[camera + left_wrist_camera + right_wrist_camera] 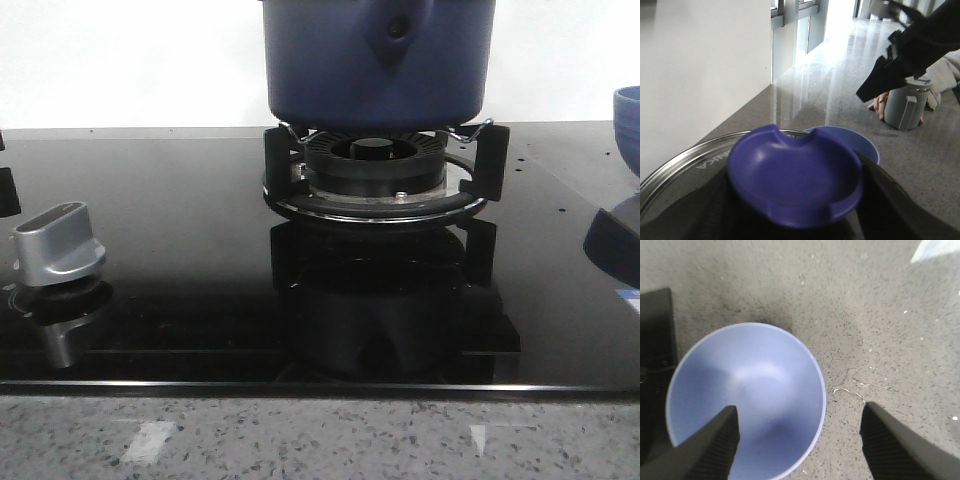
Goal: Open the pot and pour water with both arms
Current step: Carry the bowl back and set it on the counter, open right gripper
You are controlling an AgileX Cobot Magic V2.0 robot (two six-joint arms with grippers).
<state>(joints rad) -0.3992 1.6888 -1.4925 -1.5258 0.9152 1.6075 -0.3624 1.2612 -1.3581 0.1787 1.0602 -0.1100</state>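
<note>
Navy pot [380, 62] seated on burner [377, 165] near hob's [180, 220] far edge, handle mount with round hole facing camera; silver knob [58, 240] near left edge, blue bowl [628, 115] just off right edge. No arm in front view; pot's top cut off, so lid's place not decidable here.

Left wrist view: purple lid knob [796, 177] filling lower frame, steel-rimmed lid [675, 172] beneath, left gripper's dark fingers [705, 210] either side of knob. Probably pinching knob, though contact hidden; cannot tell. Bowl rim behind; grey jug [909, 105] and right arm [920, 40] farther along worktop.

Right wrist view: right gripper [799, 440] spread wide, holding nothing, poised over bowl [747, 400] on speckled worktop [880, 315], hob corner at bowl's side.

Judged step: lid removal. Best done by straight lift with knob centred between fingers, lid kept level, then set well aside. Right arm to go to pot afterward; pour toward bowl slowly.
</note>
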